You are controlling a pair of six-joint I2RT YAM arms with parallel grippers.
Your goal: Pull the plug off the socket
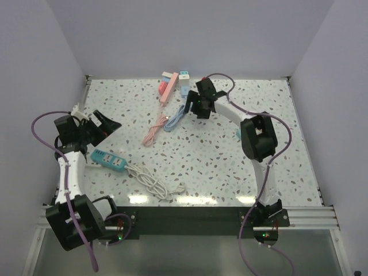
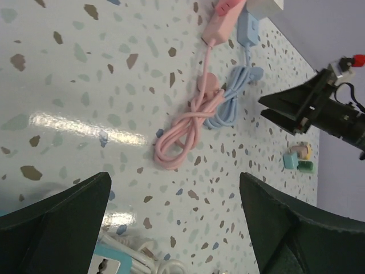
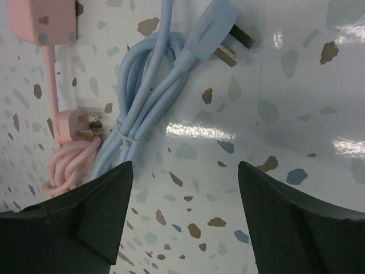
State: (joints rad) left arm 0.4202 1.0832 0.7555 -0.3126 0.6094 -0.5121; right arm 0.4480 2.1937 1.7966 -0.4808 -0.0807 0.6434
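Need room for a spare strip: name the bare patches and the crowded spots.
Bare: the middle of the table, between the pink cable, white cable and right arm; also its far left corner. Crowded: far centre, where the pink power strip, blue cable and right tool cluster; near left, around the teal power strip.

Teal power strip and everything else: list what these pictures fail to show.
teal power strip: left wrist view, cut off by the bottom edge; top view, sockets too small to read.
pink strip: right wrist view, cut off by the top edge.
small coloured pieces: left wrist view, too small to identify.
white block: left wrist view, cut off by the top edge.
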